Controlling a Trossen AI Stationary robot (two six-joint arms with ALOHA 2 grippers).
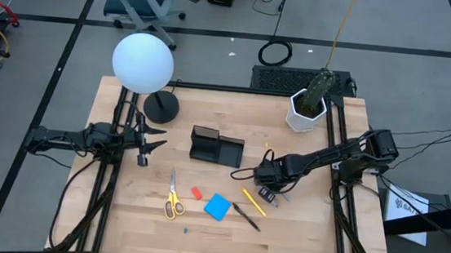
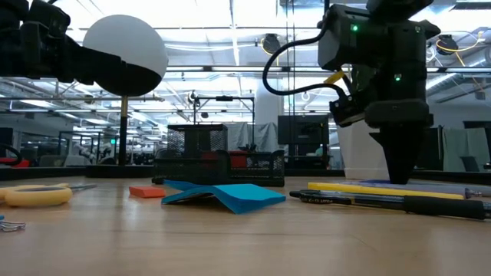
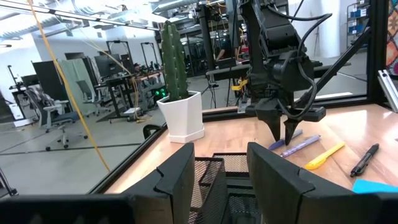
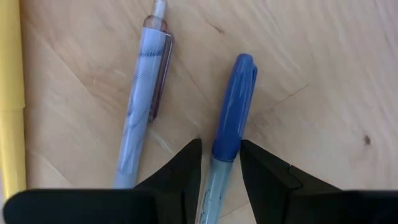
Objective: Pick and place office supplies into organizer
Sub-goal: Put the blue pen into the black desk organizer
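My right gripper [image 1: 273, 194] points straight down at the table, right of the organizer. In the right wrist view it [image 4: 221, 146] is open by a narrow gap, one finger on each side of a blue-capped pen [image 4: 233, 118] that lies flat beside a purple-grey pen [image 4: 142, 106]. A yellow pen [image 1: 253, 202], a black pen [image 1: 246, 217], the blue pad [image 1: 218, 207], the red eraser [image 1: 197, 193] and the yellow-handled scissors [image 1: 173, 196] lie on the wood. The black mesh organizer [image 1: 215, 146] stands mid-table. My left gripper [image 1: 148, 146] waits open, left of the organizer. My right gripper comes from above with its fingers [image 4: 264, 168] across the blue-capped pen, near where the cap ends [image 4: 225, 152]. The pen lies flat on the table. One finger looks close against it; whether either finger touches it, I cannot tell.
A lamp with a white globe [image 1: 143, 62] and a round black base [image 1: 161, 107] stands at the far left. A cactus in a white pot [image 1: 307, 111] stands at the far right. A small blue bit [image 1: 185, 230] lies near the near edge. Bare wood lies near the left corner.
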